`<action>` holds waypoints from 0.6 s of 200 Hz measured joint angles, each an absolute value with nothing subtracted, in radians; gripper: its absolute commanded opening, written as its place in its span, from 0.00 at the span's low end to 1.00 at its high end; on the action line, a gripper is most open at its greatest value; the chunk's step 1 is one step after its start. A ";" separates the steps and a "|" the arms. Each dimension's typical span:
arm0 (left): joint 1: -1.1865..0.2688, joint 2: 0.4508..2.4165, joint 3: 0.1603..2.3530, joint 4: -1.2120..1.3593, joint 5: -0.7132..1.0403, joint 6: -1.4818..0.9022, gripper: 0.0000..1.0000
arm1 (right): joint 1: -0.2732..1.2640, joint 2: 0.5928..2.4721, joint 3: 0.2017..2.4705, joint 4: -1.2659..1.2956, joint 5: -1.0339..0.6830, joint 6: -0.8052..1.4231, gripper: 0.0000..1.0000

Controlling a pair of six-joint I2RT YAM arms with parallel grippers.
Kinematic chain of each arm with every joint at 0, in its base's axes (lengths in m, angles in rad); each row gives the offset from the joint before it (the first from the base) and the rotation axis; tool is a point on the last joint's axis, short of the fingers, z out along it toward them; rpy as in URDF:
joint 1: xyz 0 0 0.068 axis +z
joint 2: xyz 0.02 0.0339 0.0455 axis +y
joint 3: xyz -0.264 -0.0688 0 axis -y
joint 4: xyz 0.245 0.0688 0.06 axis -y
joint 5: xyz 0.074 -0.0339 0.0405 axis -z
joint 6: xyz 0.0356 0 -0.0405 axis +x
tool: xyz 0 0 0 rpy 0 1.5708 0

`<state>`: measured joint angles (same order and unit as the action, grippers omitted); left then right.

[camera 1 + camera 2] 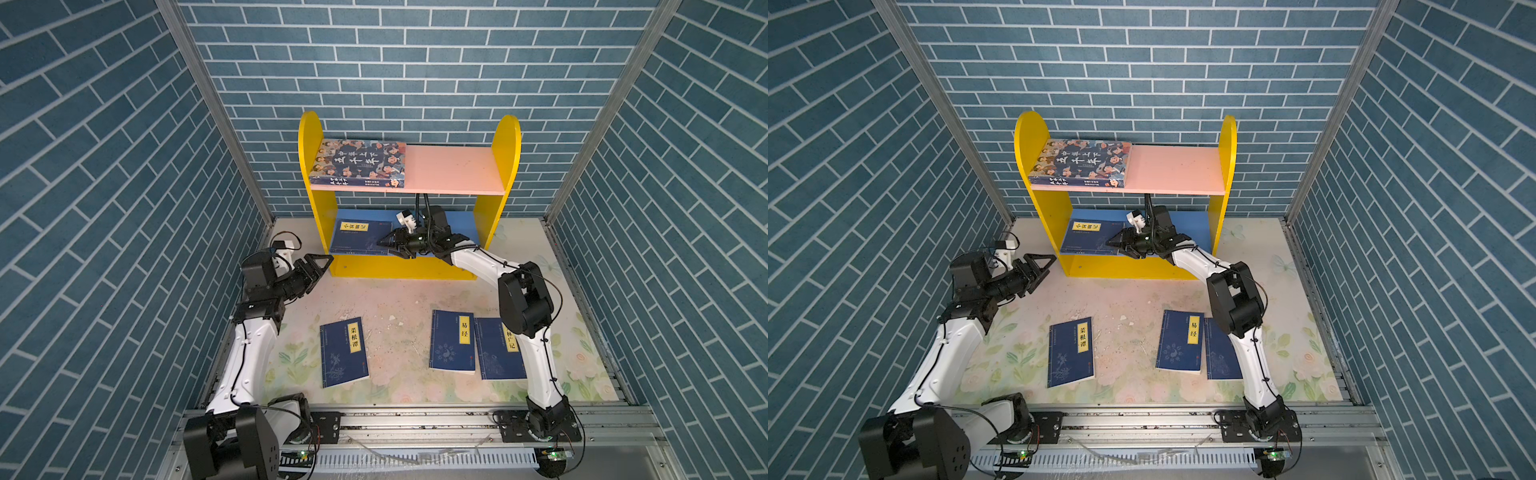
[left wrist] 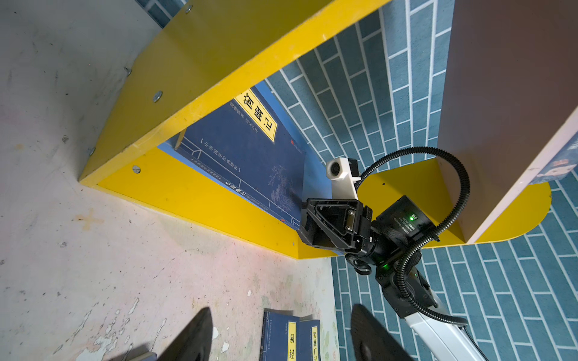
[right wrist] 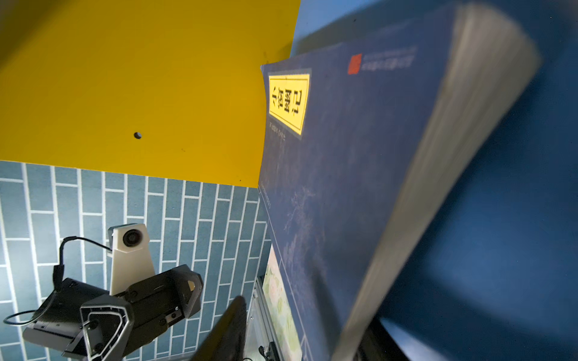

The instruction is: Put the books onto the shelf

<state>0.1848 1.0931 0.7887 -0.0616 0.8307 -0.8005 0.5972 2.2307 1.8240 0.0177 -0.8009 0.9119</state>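
The shelf (image 1: 309,145) stands at the back, with yellow side panels, a pink upper board (image 1: 453,170) and a blue lower board (image 1: 457,224). The cartoon-face book (image 1: 357,164) lies flat on the pink board's left half. One navy book (image 1: 357,235) lies on the blue board. Its right edge sits between the parted fingers of my right gripper (image 1: 384,245), and one finger (image 3: 231,325) stands clear of the cover. My left gripper (image 1: 320,262) hovers open and empty by the shelf's left foot. Three navy books (image 1: 344,353) (image 1: 453,340) (image 1: 498,349) lie on the table.
The two right-hand table books lie side by side, and my right arm (image 1: 523,303) crosses above the outer one. Brick-patterned walls (image 1: 124,208) close in both sides and the back. A metal rail (image 1: 415,419) runs along the front edge.
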 measured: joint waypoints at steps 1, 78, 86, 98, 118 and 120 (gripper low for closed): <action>0.185 1.093 0.789 -0.062 0.831 -0.801 0.72 | 0.597 2.231 1.824 0.017 -0.800 0.911 0.50; 0.185 1.079 0.786 -0.062 0.831 -0.801 0.72 | 0.596 2.231 1.845 -0.039 -0.746 0.889 0.37; 0.185 1.079 0.786 -0.062 0.831 -0.801 0.72 | 0.596 2.231 1.847 -0.039 -0.744 0.889 0.36; 0.185 1.079 0.786 -0.062 0.831 -0.801 0.72 | 0.596 2.233 1.853 -0.043 -0.744 0.889 0.35; 0.185 1.079 0.786 -0.062 0.830 -0.801 0.72 | 0.596 2.235 1.860 -0.044 -0.742 0.889 0.30; 0.185 1.079 0.786 -0.062 0.830 -0.801 0.72 | 0.596 2.235 1.861 -0.044 -0.741 0.891 0.29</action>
